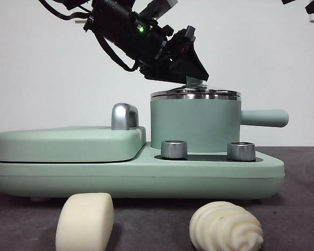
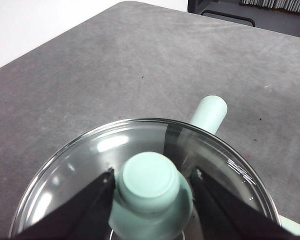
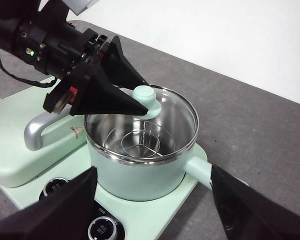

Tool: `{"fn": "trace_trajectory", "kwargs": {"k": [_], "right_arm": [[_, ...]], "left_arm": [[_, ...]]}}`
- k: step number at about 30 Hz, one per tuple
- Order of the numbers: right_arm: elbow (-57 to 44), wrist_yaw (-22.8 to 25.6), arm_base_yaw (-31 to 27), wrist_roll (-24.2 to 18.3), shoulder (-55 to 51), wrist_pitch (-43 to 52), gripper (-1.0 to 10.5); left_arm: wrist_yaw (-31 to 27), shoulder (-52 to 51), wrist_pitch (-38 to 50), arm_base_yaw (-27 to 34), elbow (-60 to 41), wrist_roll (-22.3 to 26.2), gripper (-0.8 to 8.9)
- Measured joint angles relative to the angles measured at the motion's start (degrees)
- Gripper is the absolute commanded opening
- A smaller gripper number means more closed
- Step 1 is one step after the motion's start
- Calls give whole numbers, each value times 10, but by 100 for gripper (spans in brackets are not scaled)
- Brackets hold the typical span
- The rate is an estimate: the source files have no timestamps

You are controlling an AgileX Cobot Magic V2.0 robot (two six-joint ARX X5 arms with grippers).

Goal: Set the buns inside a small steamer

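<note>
Front view: we note the small steamer (image 1: 194, 124) on the green cooker base (image 1: 146, 172), lid on, both buns (image 1: 85, 221) on the table (image 1: 298, 209) before it.

Left wrist view: the left gripper (image 2: 151, 181) is closing around the lid knob (image 2: 149, 176).

Right wrist view: the right gripper (image 3: 152, 200) hangs near the steamer, jaws spread.
</note>
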Motion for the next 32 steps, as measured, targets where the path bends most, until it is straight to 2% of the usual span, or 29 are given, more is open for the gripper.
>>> {"fn": "trace_trajectory", "kwargs": {"k": [2, 14, 18, 23, 32], "right_arm": [[0, 0, 0, 2, 0, 0, 360], [0, 0, 0, 3, 0, 0, 360], [0, 0, 0, 3, 0, 0, 360], [0, 0, 0, 3, 0, 0, 360], [0, 0, 0, 3, 0, -1, 360]], "left_arm": [[-3, 0, 0, 0, 0, 5, 7], [-5, -3, -5, 0, 1, 11, 7], [-21, -19, -21, 0, 1, 11, 7], [-54, -64, -57, 3, 1, 11, 7], [-60, -109, -156, 39, 0, 3, 10]]}}
